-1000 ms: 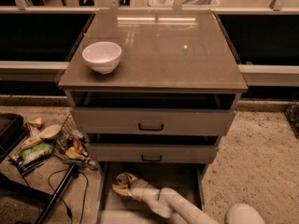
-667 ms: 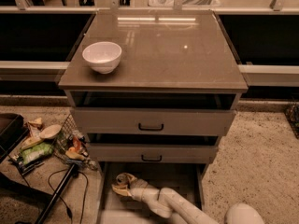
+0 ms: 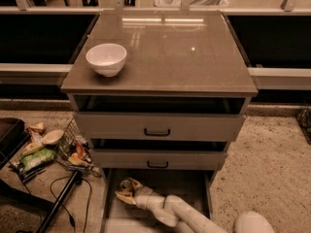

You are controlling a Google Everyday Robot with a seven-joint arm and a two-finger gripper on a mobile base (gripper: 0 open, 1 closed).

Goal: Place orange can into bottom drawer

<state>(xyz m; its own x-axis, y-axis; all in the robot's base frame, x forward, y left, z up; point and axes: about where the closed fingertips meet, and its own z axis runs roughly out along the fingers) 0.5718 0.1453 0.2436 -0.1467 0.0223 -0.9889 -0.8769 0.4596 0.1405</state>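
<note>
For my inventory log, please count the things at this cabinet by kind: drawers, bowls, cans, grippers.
drawers: 3 (top drawer, middle drawer, bottom drawer)
white bowl: 1, on the cabinet top
orange can: 1, in the bottom drawer
gripper: 1, at the can, in the bottom drawer
Total: 6

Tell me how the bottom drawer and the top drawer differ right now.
The bottom drawer is pulled far out, floor showing; the top drawer is barely open, a dark gap above it. The top drawer's front shows a black handle; the bottom drawer's front is out of view. The gripper and the orange can are in the bottom drawer, at its left; nothing reaches into the top drawer. Both are grey.
</note>
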